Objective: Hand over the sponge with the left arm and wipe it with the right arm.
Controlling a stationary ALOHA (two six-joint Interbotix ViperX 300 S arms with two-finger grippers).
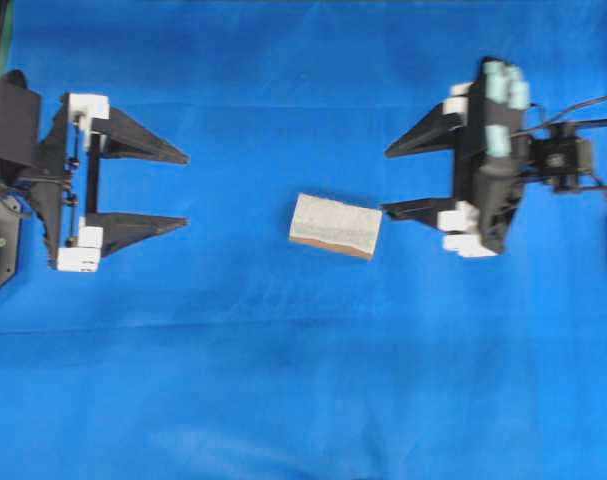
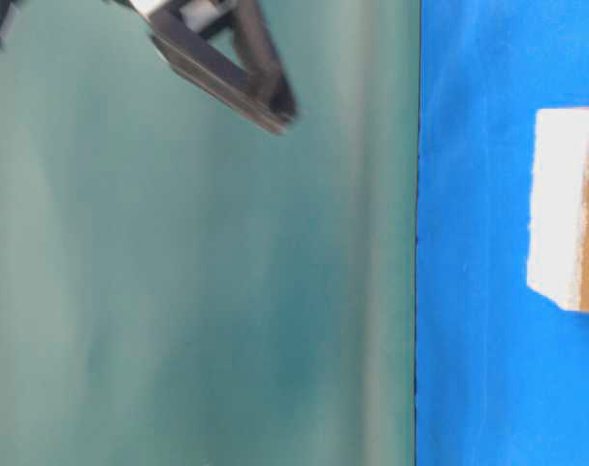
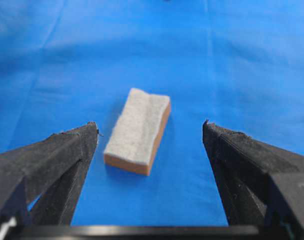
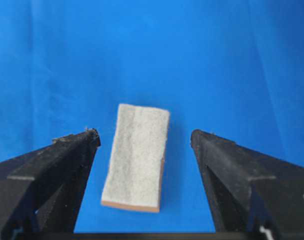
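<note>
A grey-white speckled sponge (image 1: 335, 225) with a thin orange-brown bottom layer is seen lying flat on the blue-covered table (image 1: 283, 380), roughly at the centre of the overhead view and turned slightly askew. The left hand (image 1: 186, 189), plain black with white end blocks, is held at the left side of that view, its two pointed fingers spread wide apart and aimed toward the sponge, from which it is well separated. The right hand (image 1: 385, 182), marked by pale teal tape patches on its housing, is positioned at the opposite side, its fingers likewise spread apart; the tip of its lower finger (image 1: 388, 211) is shown just beside the sponge's near end, though contact cannot be confirmed from above. In the left wrist view the sponge (image 3: 137, 131) is framed between the open fingertips (image 3: 89, 132), lying ahead of them with its orange-brown edge visible. In the right wrist view the sponge (image 4: 136, 157) is seen lengthwise between the parted fingers (image 4: 91, 137), nothing being gripped. In the table-level view, only a sharp part of the sponge (image 2: 569, 209) and a blurred dark gripper (image 2: 231, 68) are caught.
</note>
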